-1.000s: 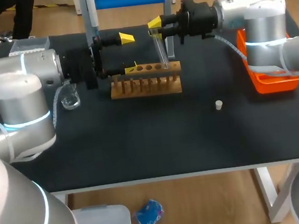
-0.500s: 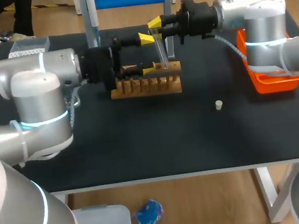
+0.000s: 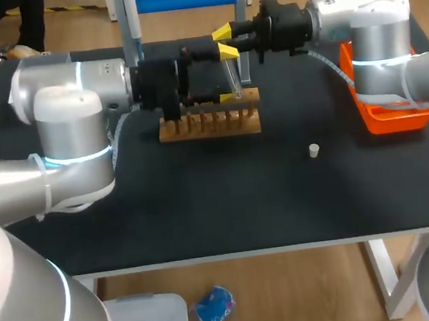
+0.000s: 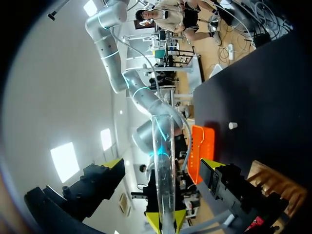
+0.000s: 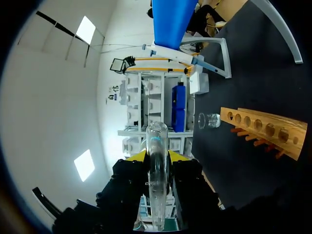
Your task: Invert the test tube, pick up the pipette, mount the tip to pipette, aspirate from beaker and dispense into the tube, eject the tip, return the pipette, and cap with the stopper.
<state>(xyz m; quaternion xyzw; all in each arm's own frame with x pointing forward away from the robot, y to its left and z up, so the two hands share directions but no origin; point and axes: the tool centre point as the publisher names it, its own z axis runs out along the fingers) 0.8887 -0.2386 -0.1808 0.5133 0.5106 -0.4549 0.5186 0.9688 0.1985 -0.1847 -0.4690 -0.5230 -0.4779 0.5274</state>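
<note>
You are on the first step, inverting the test tube (image 3: 233,81), and it looks like a handover between arms. Your right gripper (image 5: 157,156) has its fingers clenched on the tube and holds it tilted in the air above the wooden rack (image 3: 209,124), at the back of the surface (image 3: 204,208). Your left gripper (image 4: 162,165) has its fingers spread wide, one on each side of the tube and touching neither side.

The next move, as I judge it, calls for your left fingers to close squarely on the glass before the right ones let go. Keep the squeeze gentle, since the tube is smooth and slim.

Count what you have:
- one test tube
- one rack with a single row of holes
- one white stopper (image 3: 314,149) lying loose, well apart from the rack
- one beaker (image 5: 210,120) beyond the rack's far end
- one orange tray (image 3: 392,118) under your right arm
- what seems to be one pipette (image 3: 131,19) hanging at the back
</note>
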